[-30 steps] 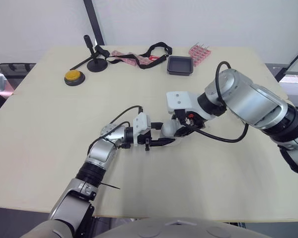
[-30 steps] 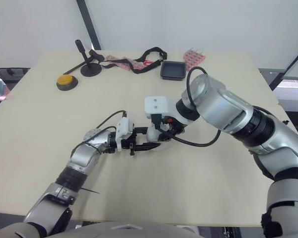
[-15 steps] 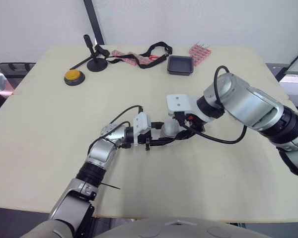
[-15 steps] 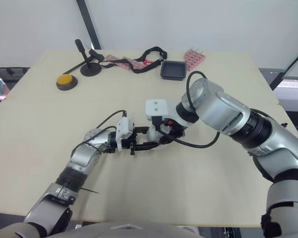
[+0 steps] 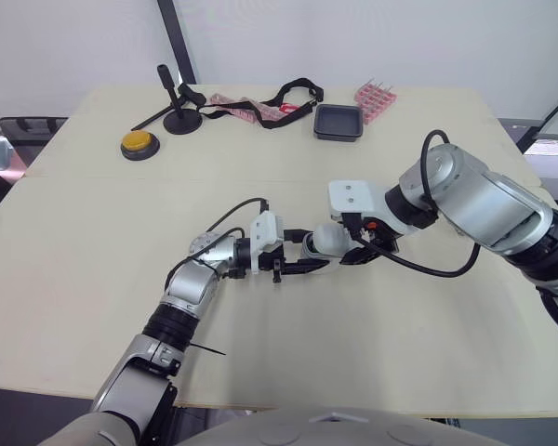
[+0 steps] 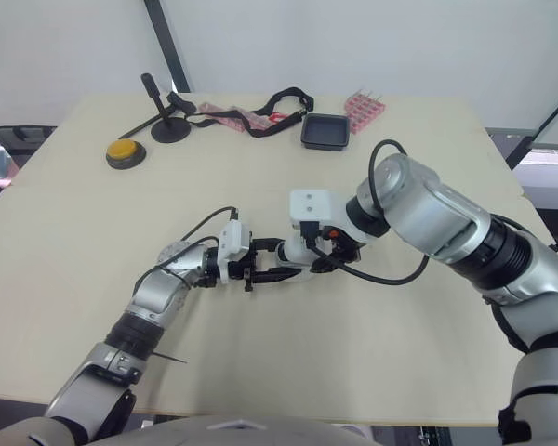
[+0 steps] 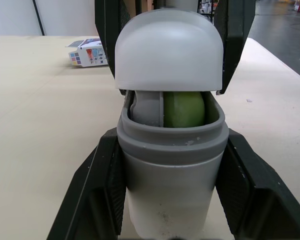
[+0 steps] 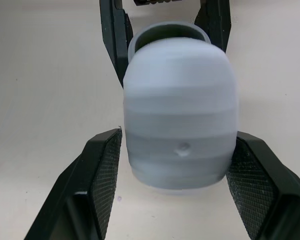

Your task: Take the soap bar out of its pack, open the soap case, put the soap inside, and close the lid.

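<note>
A grey soap case base (image 7: 170, 180) sits between my left gripper's (image 5: 302, 262) fingers, which are shut on it near the middle of the table. A green soap bar (image 7: 184, 109) shows inside the base. The translucent white lid (image 8: 180, 120) sits a small gap off the base's rim, so the case is partly open. My right gripper (image 5: 353, 251) meets the case from the other side, and its two fingers flank the lid, part open. The lid (image 5: 326, 238) shows as a white dome between the two grippers.
At the far side of the table (image 5: 93, 279) lie a black tray (image 5: 338, 122), a pink item (image 5: 373, 97), a black strap with a pink wrapper (image 5: 251, 109), a black stand (image 5: 179, 116) and a yellow button (image 5: 137, 143). A small printed box (image 7: 87, 51) lies beyond the case.
My right arm has drawn to the right, and the lid has shifted slightly right with it. The left arm and the case base have stayed put.
</note>
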You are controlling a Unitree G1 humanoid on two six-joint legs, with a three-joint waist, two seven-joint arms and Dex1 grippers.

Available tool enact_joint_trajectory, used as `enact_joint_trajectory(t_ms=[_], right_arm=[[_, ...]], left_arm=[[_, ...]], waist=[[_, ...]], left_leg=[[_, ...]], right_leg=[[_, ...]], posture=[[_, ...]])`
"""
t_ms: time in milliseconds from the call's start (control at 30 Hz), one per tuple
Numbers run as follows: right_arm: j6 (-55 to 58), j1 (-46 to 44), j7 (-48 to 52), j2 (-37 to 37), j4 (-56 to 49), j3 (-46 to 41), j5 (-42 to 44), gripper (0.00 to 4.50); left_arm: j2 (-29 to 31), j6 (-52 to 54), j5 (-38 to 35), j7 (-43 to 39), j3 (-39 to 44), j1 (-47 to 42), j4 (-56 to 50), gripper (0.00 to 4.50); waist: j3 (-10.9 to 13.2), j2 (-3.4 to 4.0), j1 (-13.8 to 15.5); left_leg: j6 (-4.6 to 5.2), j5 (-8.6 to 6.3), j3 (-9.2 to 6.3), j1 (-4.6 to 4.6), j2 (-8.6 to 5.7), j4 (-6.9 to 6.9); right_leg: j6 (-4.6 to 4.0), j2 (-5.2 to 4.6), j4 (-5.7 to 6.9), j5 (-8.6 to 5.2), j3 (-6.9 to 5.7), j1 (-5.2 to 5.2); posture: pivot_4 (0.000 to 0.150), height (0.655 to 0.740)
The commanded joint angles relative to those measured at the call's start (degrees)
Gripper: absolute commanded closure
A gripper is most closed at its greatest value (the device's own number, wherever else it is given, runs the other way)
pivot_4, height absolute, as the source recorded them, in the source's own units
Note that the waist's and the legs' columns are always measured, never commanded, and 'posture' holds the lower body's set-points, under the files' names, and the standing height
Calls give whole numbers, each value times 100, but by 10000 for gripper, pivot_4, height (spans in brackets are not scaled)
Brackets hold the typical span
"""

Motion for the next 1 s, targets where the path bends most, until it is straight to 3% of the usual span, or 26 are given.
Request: enact_joint_trajectory(t_ms=[33, 1000], right_arm=[[-24, -48, -24, 73, -117, -202, 95, 12788], [241, -265, 128, -241, -221, -521, 427, 12788]], left_arm=[[28, -11, -5, 11, 14, -3, -98, 25912], [99, 107, -14, 25, -20, 66, -264, 25912]], waist=[[0, 0, -1], [0, -1, -2]], left_leg=[[0, 0, 0, 0, 0, 0], [0, 0, 0, 0, 1, -2]], right_leg=[[0, 0, 0, 0, 0, 0], [0, 1, -2, 0, -1, 0]], posture=[[1500, 7400], [1500, 7400]])
